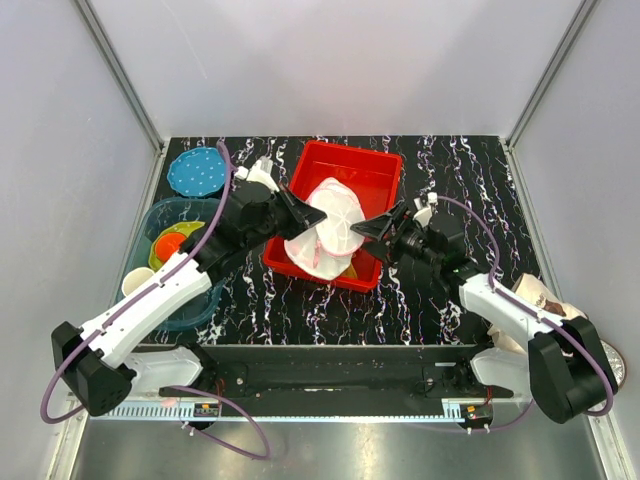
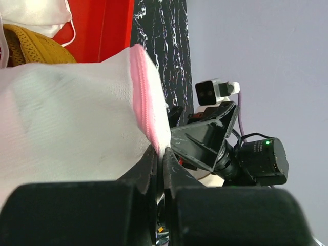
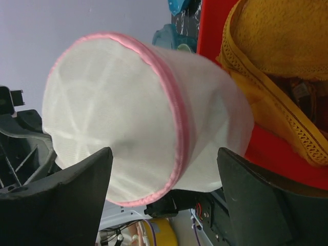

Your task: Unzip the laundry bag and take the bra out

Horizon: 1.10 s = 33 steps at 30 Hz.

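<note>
The laundry bag is a white mesh pouch with pink zipper edging, held up over the red bin. My left gripper is shut on its pink zipper edge; in the left wrist view the fingers pinch that edge of the bag. My right gripper is open just right of the bag. In the right wrist view the bag fills the space in front of the open gripper, untouched. The bra is not visible on its own.
A mustard-yellow cloth lies in the red bin under the bag. The lower white pink-edged part is the same bag. A blue tub with toys, a blue plate and a cup stand left.
</note>
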Tool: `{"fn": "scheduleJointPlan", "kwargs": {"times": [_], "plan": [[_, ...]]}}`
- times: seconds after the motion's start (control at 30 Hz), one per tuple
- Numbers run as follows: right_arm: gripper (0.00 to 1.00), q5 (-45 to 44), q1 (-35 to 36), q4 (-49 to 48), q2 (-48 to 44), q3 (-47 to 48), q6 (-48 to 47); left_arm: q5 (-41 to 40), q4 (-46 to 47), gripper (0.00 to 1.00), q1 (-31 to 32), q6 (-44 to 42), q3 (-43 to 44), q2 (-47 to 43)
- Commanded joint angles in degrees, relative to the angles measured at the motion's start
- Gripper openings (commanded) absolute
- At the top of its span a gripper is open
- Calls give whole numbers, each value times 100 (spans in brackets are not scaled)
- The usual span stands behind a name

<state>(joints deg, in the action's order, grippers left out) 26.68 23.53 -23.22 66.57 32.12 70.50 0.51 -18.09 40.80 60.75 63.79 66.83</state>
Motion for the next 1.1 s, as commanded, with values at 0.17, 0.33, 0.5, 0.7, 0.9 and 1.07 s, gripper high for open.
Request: {"fn": "scheduleJointPlan", "kwargs": {"times": [0.17, 0.33, 0.5, 0.7, 0.9, 1.07], "plan": [[87, 22, 301, -630, 32, 110, 7, -289, 376, 0, 7, -11, 133, -364], [43, -4, 293, -912, 155, 470, 43, -209, 402, 0, 16, 68, 2, -337], [0, -355, 293, 264, -213, 883, -527, -490, 201, 0, 7, -124, -121, -574], [0, 711, -146, 214, -478, 945, -748, -493, -265, 96, -203, -686, 19, -838], [0, 2445, -595, -174, -372, 1226, -871, 1211, -37, 99, -1020, -977, -68, -610], [0, 2632, -621, -174, -521, 1209, -959, 1899, 86, 99, -1109, -1057, -253, -399]]}}
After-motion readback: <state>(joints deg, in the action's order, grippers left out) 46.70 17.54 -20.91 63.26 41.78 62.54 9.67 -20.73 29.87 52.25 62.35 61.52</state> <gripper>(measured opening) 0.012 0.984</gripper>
